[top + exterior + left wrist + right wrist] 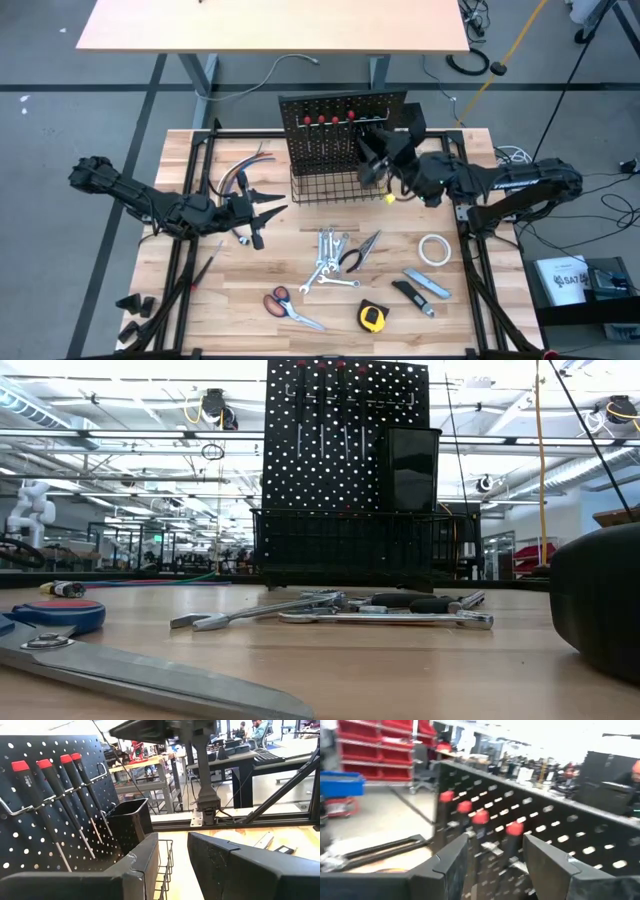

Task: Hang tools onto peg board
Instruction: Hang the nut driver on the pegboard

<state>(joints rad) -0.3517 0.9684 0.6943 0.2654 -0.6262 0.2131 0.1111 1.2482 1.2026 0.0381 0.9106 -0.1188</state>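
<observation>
The black peg board (pixel 345 125) stands at the table's far middle, with a wire basket (pixel 325 185) at its base and a black cup (pixel 127 817). Several red-capped screwdrivers (pixel 55 790) hang on its wire rail. My right gripper (pixel 495 850) is open at the board's face (pixel 372 162); its fingers are to the right of the screwdrivers without touching them. My left gripper (pixel 268 218) is open and empty left of the basket. Wrenches (pixel 325 260), pliers (pixel 355 255), scissors (pixel 285 305), tape measure (pixel 372 317), utility knife (pixel 425 285) and tape roll (pixel 433 250) lie flat on the table.
A bundle of coloured wires (pixel 240 175) lies left of the basket. Black frame rails (pixel 185 250) run along both table sides. Another table (pixel 270 25) stands beyond the far edge. Bare wood lies between the basket and the tools.
</observation>
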